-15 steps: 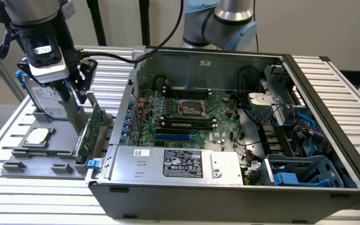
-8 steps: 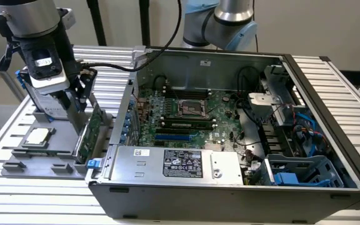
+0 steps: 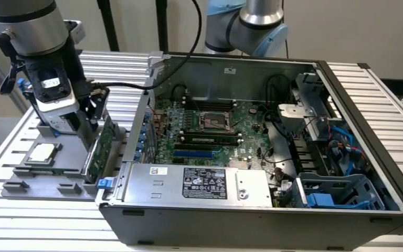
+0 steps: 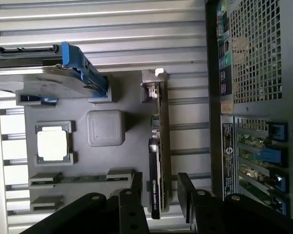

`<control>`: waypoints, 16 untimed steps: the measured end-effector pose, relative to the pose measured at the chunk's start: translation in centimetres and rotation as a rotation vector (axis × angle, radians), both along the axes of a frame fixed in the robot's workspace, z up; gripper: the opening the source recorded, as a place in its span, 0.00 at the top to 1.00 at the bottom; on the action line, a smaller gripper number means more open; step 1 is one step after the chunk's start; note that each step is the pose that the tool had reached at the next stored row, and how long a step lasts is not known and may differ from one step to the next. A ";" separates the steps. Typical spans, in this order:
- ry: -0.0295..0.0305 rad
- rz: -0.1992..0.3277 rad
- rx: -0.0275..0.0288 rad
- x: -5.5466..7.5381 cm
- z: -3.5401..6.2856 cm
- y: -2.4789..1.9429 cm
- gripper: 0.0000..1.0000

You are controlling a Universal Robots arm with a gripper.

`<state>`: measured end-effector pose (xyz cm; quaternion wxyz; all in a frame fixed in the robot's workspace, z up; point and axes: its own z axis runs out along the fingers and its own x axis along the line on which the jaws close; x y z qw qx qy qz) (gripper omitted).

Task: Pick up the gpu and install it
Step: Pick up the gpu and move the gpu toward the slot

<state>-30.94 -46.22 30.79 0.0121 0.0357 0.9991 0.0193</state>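
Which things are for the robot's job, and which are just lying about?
For the job:
- thin green-and-black gpu card, standing on edge
- black robot gripper, open around the card
- big open metal computer case, probably where it goes

Just lying about:
- small square silver chip
- silver hard drive with blue rails

Legible text is scarce. Regulatory symbols, including a CE mark, stand on the black label (image 3: 204, 182) of the silver power supply (image 3: 152, 184). The lettering on the black side (image 4: 155, 192) of the upright card (image 4: 161, 146) remains unreadable.
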 end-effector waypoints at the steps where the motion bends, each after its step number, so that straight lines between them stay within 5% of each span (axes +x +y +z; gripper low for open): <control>1: -0.0004 0.000 0.0000 0.0 -0.17 -0.05 0.00; 16: -0.0018 -0.001 -0.0001 -0.1 -3.34 -0.01 0.00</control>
